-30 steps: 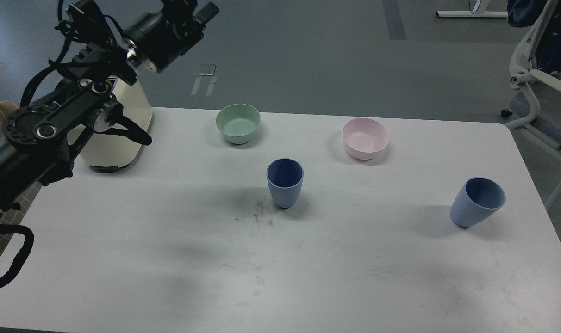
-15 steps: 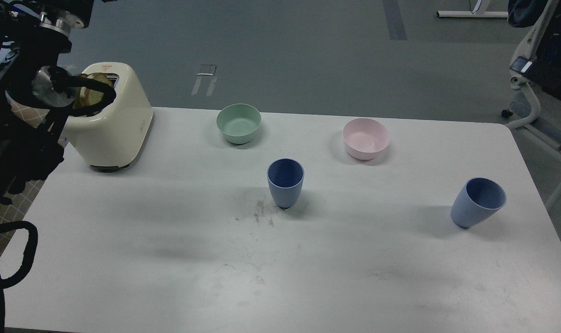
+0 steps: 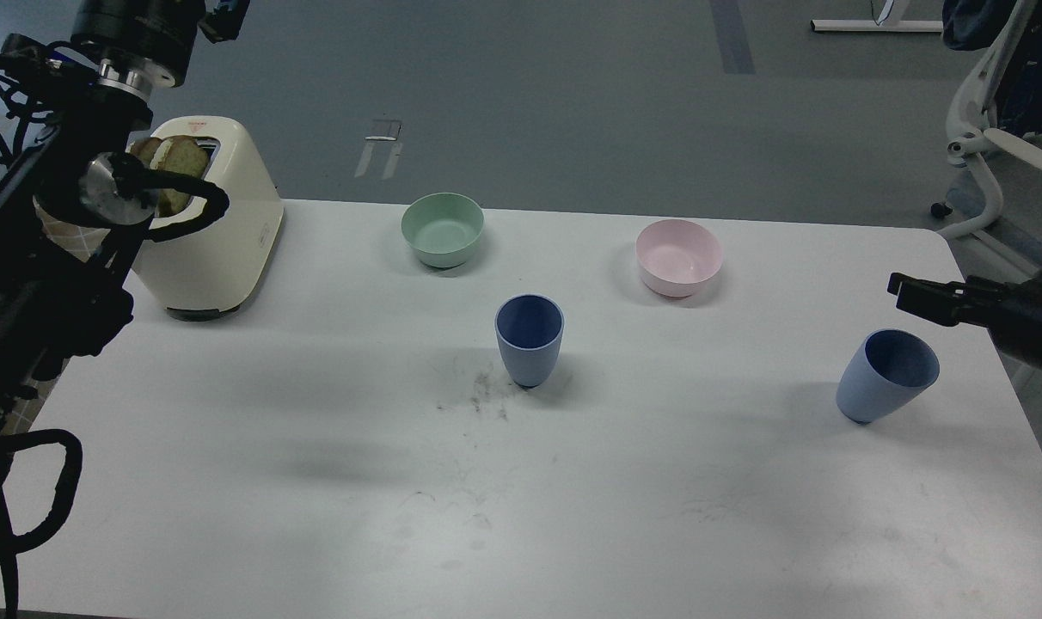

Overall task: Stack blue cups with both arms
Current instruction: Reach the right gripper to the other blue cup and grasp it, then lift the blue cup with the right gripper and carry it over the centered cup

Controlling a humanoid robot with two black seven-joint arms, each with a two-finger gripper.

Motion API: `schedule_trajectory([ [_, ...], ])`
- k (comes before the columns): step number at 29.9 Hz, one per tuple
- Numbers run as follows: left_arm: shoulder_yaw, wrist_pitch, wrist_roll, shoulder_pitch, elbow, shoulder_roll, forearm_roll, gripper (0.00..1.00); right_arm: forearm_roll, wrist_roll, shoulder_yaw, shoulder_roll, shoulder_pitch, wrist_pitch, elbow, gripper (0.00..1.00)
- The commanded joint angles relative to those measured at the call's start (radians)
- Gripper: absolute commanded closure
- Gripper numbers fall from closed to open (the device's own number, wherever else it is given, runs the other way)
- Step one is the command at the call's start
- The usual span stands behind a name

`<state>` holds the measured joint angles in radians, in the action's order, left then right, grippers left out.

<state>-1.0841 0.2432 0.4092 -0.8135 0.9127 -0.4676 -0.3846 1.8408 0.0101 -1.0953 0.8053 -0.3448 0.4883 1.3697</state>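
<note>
Two dusty-blue cups stand upright on the white table (image 3: 315, 516). One blue cup (image 3: 530, 340) is at the middle. The other blue cup (image 3: 887, 375) is near the right edge. My right gripper (image 3: 904, 294) reaches in from the right edge, a little above and to the right of the right cup and not touching it; its fingers look dark and merge together. My left arm (image 3: 65, 232) rises along the left edge, far from both cups. Its gripper (image 3: 222, 15) is cut off at the top edge, so its fingers cannot be made out.
A cream toaster (image 3: 220, 249) with bread slices in it stands at the back left, right beside my left arm. A mint-green bowl (image 3: 443, 229) and a pink bowl (image 3: 678, 257) sit behind the middle cup. A white office chair (image 3: 994, 155) stands past the table's right corner.
My right gripper has come into view from the right edge, near the right cup. My left arm has swung back from over the toaster toward the upper left. The cups have not moved.
</note>
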Motion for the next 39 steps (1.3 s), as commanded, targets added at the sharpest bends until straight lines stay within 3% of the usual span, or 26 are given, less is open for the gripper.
schedule_trajectory([
  [1,0.000,-0.005,-0.003,-0.001,0.000,-0.008,0.000,0.03,0.003,0.001,0.014,-0.008,0.023,0.000,0.002,0.11],
  [10,0.006,-0.005,-0.004,0.001,0.002,-0.023,-0.002,0.03,0.046,0.001,0.028,-0.003,0.041,0.000,0.000,0.18],
  [16,0.009,-0.007,-0.004,-0.001,0.000,-0.022,-0.003,0.03,0.097,0.001,0.028,-0.009,0.076,0.000,-0.003,0.34],
  [18,0.010,-0.007,-0.004,-0.001,0.000,-0.022,-0.003,0.03,0.097,-0.001,0.026,-0.011,0.087,0.000,-0.003,0.41],
  [23,0.015,-0.007,-0.004,-0.009,0.000,-0.020,-0.007,0.03,0.097,-0.010,0.023,-0.012,0.086,0.000,-0.003,0.77],
  [27,0.016,-0.007,-0.004,-0.010,0.000,-0.020,-0.007,0.03,0.097,-0.015,0.025,-0.012,0.087,0.000,-0.003,0.99],
  [39,0.015,-0.007,-0.004,-0.015,0.000,-0.019,-0.008,0.03,0.066,-0.007,-0.084,-0.012,0.053,0.000,0.026,1.00],
])
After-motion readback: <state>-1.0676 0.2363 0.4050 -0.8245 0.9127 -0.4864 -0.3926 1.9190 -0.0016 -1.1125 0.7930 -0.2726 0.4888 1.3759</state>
